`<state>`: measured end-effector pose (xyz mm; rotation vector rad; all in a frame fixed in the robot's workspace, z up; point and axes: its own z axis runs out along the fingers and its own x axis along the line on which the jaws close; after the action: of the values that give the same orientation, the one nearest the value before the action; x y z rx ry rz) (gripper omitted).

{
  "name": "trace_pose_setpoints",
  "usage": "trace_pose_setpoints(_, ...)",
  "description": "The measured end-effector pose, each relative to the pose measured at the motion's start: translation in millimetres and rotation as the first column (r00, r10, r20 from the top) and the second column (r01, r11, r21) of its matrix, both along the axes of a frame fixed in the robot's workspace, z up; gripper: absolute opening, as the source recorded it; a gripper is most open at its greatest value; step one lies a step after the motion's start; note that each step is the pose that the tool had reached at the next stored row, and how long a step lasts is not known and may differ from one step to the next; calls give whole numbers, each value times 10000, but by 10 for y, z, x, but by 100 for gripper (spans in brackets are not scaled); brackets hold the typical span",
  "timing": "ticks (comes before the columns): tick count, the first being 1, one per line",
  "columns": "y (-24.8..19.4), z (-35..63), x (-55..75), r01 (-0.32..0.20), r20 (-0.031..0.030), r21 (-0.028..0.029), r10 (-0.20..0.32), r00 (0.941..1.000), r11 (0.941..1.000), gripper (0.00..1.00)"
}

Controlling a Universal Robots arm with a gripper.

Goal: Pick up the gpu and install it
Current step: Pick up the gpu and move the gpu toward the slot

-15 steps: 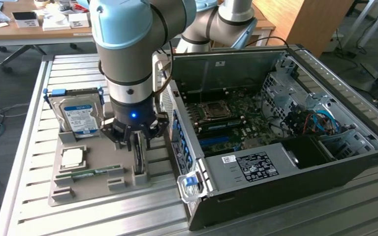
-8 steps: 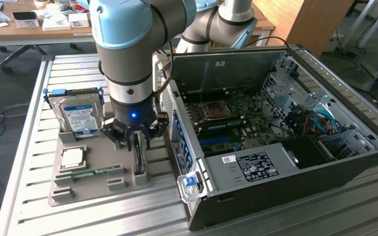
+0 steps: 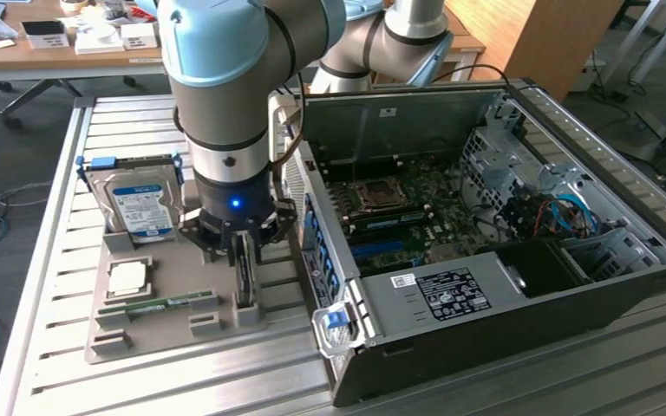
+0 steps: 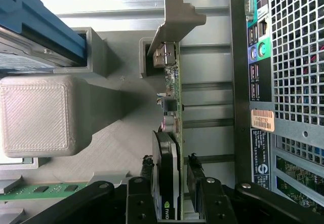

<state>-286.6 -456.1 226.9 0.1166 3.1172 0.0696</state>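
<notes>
Exterior view: gripper point(image 3: 240, 247) low over gpu point(image 3: 244, 279); gpu on edge in slot at tray point(image 3: 148, 340) edge nearest case point(image 3: 484, 338).
Wrist view: fingers point(image 4: 195, 176) apart, straddling gpu point(image 4: 170, 110) fan end, slight gaps both sides; not clamped.

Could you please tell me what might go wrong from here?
The open end effector straddles the thin dark gpu card with a round black fan far from its silver metal bracket, so lifting might tilt it in the grey plastic tray. One finger faces the fan and could press it. The black computer case stands close alongside; swinging could knock it.
</notes>
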Motion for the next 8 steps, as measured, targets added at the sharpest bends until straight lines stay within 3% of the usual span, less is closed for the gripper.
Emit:
trace_pose_setpoints(3, 0, 0, 0, 0, 0, 0, 0, 10000, 10000, 39)
trace_pose_setpoints(4, 0, 0, 0, 0, 0, 0, 0, 10000, 10000, 33)
trace_pose_setpoints(8, 0, 0, 0, 0, 0, 0, 0, 10000, 10000, 33)
